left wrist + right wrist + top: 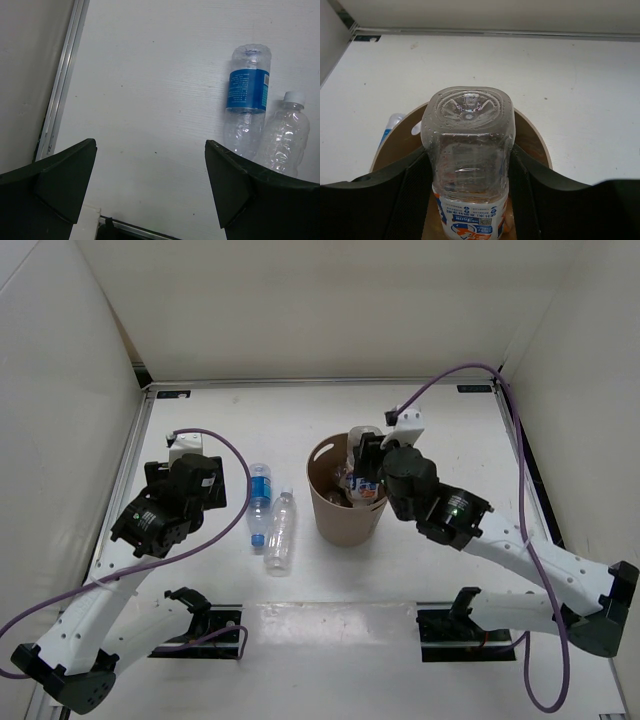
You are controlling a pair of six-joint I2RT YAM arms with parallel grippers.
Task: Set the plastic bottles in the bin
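While the left gripper (150, 160) hangs spread near the left edge, mid-bench lie the blue-labelled bottle (248, 90), base toward the far edge, and the clear bottle (285, 137), white cap farward. Right of them, the right gripper (467, 170) pinches the orange-labelled bottle (467, 130), base up, over the tan bin (532, 135).

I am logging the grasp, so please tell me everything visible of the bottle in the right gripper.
The bottle is clear plastic, squarish with rounded corners, with a white, orange and blue label. Its dimpled base faces the wrist camera, its neck end pointing into the bin; the cap is hidden. The right gripper clamps its two sides above the bin's opening.
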